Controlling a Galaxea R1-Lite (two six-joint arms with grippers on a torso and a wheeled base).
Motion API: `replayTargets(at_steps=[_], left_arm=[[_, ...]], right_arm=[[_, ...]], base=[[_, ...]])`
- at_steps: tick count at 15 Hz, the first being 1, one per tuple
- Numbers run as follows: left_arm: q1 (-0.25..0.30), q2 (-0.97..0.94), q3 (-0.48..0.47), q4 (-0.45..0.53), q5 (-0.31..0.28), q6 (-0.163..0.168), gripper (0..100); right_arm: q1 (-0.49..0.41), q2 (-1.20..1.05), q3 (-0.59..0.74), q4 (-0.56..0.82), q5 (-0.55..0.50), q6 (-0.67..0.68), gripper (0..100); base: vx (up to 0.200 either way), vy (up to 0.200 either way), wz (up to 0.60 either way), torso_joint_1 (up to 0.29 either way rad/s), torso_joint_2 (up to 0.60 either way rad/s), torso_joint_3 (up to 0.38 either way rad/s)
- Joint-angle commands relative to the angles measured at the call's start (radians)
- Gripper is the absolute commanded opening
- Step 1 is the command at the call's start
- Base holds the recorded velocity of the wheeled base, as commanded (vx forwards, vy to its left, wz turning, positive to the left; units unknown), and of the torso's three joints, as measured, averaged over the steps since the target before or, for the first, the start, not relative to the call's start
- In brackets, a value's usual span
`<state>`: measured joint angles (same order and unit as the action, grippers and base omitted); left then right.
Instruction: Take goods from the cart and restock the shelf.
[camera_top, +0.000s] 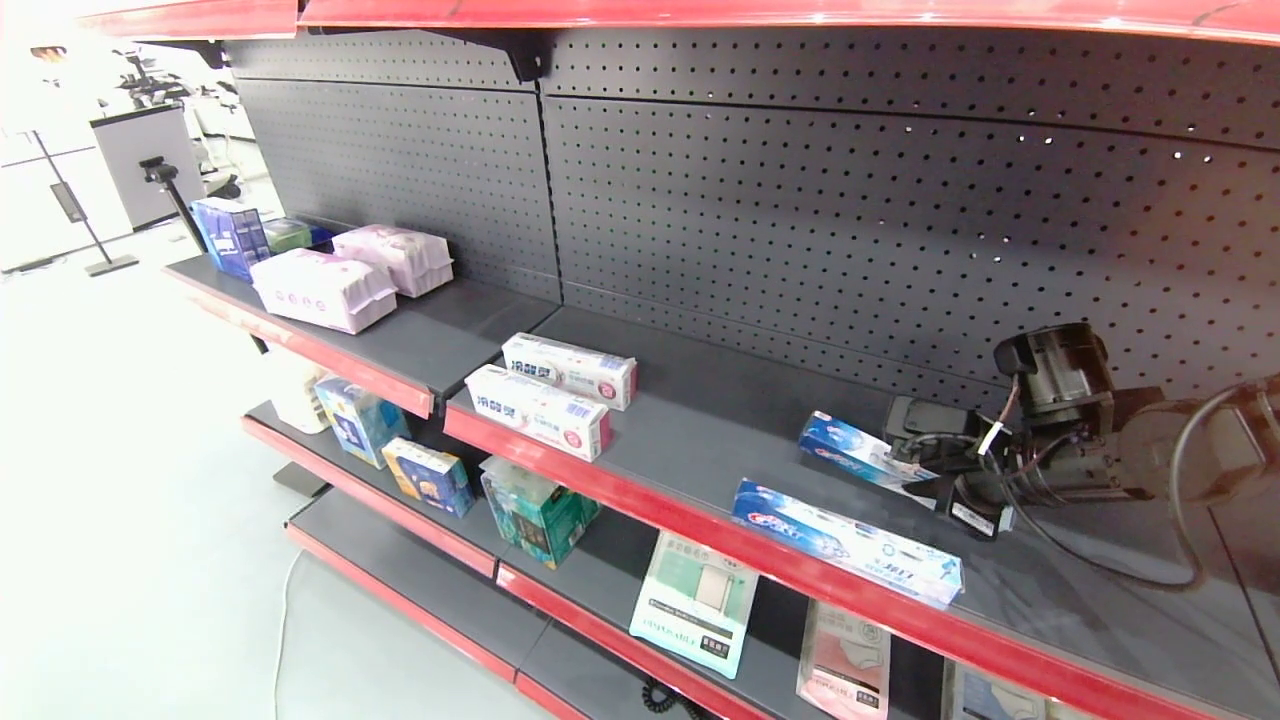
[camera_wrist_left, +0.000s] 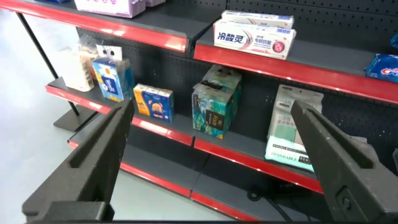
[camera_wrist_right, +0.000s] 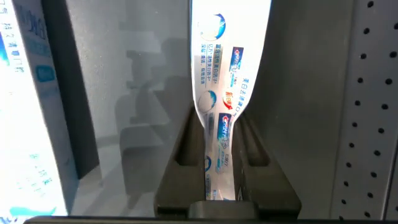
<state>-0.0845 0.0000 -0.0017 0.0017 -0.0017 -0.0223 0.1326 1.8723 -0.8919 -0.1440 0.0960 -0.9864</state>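
The right gripper (camera_top: 918, 472) reaches in over the middle shelf (camera_top: 700, 420), its fingers pinched on the narrow end of a blue toothpaste box (camera_top: 848, 448); in the right wrist view the two dark fingers (camera_wrist_right: 185, 146) press that box (camera_wrist_right: 225, 74) from either side, and the box lies flat on the shelf deck, close to the perforated back panel (camera_top: 850, 200); a second blue toothpaste box (camera_top: 845, 540) lies in front of it along the red front edge, apart from it; farther to the robot's left on the same shelf two white toothpaste boxes (camera_top: 540, 410) lie side by side, one behind the other; the left gripper (camera_wrist_left: 211, 109) hangs with its claw spread wide and nothing between the fingers, facing the lower shelves, where a teal box (camera_wrist_left: 216, 102), a small blue and yellow box (camera_wrist_left: 153, 102) and a pale green flat package (camera_wrist_left: 292, 127) stand; on the neighbouring shelf section two pink packs (camera_top: 322, 290) sit near the front.
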Motion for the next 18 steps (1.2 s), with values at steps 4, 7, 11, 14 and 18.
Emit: replayTargets(at_steps=[4,7,11,14,18], left_arm=[[0.000,0.000,0.000,0.000,0.000,-0.001,100],[0.000,0.000,0.000,0.000,0.000,-0.001,100],[0.000,0.000,0.000,0.000,0.000,-0.001,100],[0.000,0.000,0.000,0.000,0.000,-0.001,100],[0.000,0.000,0.000,0.000,0.000,-0.001,100]], right_arm=[[0.001,-0.009,0.014,0.000,-0.001,-0.003,0],[-0.002,-0.005,0.044,-0.011,-0.001,-0.005,100],[-0.010,-0.005,0.004,-0.012,0.004,-0.003,100],[-0.021,-0.007,-0.016,-0.014,0.002,0.006,100],[-0.085,-0.047,-0.007,-0.003,0.076,0.028,100]], base=[[0.000,0.000,0.00,0.000,0.00,0.000],[0.000,0.000,0.00,0.000,0.00,0.000],[0.000,0.000,0.00,0.000,0.00,0.000],[0.000,0.000,0.00,0.000,0.00,0.000],[0.000,0.000,0.00,0.000,0.00,0.000]])
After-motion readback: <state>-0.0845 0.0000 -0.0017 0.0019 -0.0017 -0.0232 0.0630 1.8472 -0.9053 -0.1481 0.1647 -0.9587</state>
